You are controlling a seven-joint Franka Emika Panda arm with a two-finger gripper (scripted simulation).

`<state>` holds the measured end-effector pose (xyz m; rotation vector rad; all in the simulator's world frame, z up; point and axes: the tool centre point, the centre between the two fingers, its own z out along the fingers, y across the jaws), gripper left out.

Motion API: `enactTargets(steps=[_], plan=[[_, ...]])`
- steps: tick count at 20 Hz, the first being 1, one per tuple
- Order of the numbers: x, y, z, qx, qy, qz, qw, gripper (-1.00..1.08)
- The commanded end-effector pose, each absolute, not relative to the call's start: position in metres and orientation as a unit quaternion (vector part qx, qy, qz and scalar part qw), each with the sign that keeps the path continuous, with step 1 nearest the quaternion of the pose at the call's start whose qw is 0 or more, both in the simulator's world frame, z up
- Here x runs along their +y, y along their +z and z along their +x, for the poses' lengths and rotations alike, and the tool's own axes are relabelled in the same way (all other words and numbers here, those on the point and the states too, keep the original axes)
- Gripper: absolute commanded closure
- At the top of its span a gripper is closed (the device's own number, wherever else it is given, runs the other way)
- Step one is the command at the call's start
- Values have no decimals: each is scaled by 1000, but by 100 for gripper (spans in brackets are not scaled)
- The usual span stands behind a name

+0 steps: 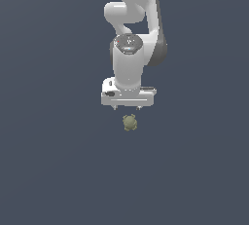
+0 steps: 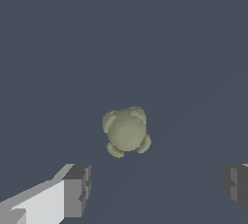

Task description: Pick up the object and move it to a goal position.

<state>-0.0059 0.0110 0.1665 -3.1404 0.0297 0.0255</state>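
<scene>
Gripper hangs above the flat dark grey surface, jaws spread wide and holding nothing. Just below it in the exterior view lies the olive-green lumpy object, apart from both fingers. From the wrist view the object shows knobby bumps around its rounded body, with one grey fingertip on each side of the frame, well clear of it. White arm rises behind.

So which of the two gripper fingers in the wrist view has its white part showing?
The finger nearer the olive-green object: a white section runs back from its grey pad. The other finger shows only grey at the frame's edge. The gripper is open.
</scene>
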Motion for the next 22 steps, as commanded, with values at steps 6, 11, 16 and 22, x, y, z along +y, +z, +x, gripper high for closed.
enactTargets(steps=[6,11,16,22], plan=[[16,164,-8,7,14,-1000,-2,-92],[20,163,-9,6,19,-1000,-5,-92],[21,158,-9,-2,17,-1000,-4,-92],[24,136,-8,-35,12,-999,-3,-92]])
